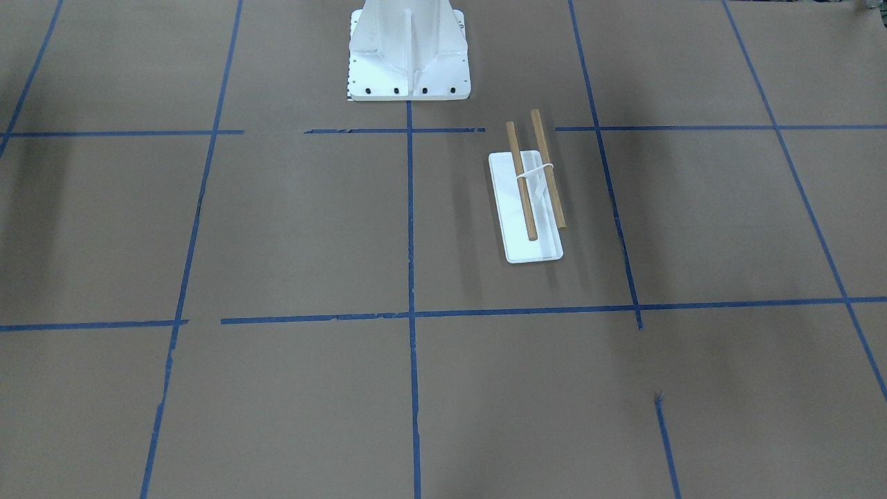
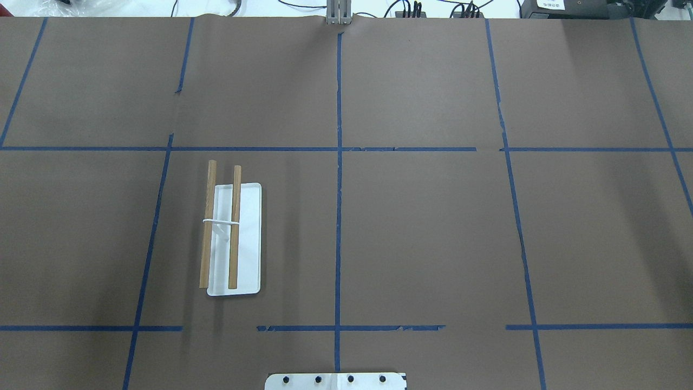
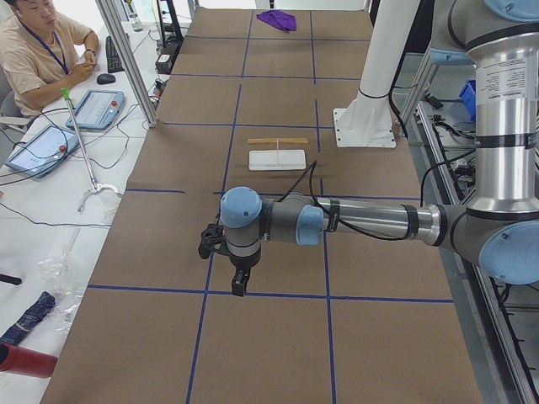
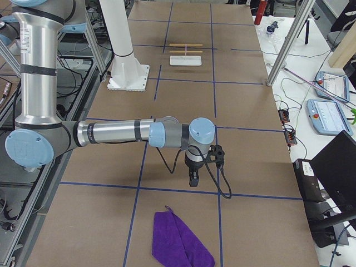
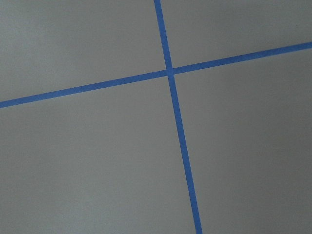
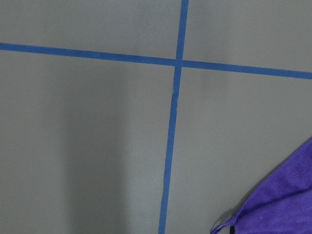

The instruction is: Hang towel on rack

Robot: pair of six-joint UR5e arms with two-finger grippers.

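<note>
The left gripper (image 3: 239, 286) is shown only from the table's end. It is pointed down above the brown paper-covered table (image 2: 433, 233), close to a crossing of blue tape lines (image 5: 169, 73). Whether its jaws are wide or narrow cannot be told. The right gripper (image 4: 193, 179) is likewise shown only from the opposite end, pointed down over the table just short of a tape line, and its opening cannot be told either.

The towel (image 4: 181, 245) is laid on the table just beyond the right gripper, toward the table's right end. It is near the gripper but is not touched by it. It is loosely folded into a long shape, and one corner of it is caught at the lower right of the right wrist view. From the left gripper it is well apart, at the far end of the table. It is not yet hung on the rack.

The rack (image 2: 249, 238) is set between the two grippers along the table, well apart from both and nearer the left one. A flat white base is seen, with two parallel wooden rods (image 2: 235, 227) carried above it and joined at mid-length by a white bracket (image 2: 221, 221). One rod is held over the base, the other along the base's edge toward the left gripper. The robot's white pedestal (image 1: 409, 48) is seen near the rack. A seated operator (image 3: 38, 42) is seen at a desk beside the table.
</note>
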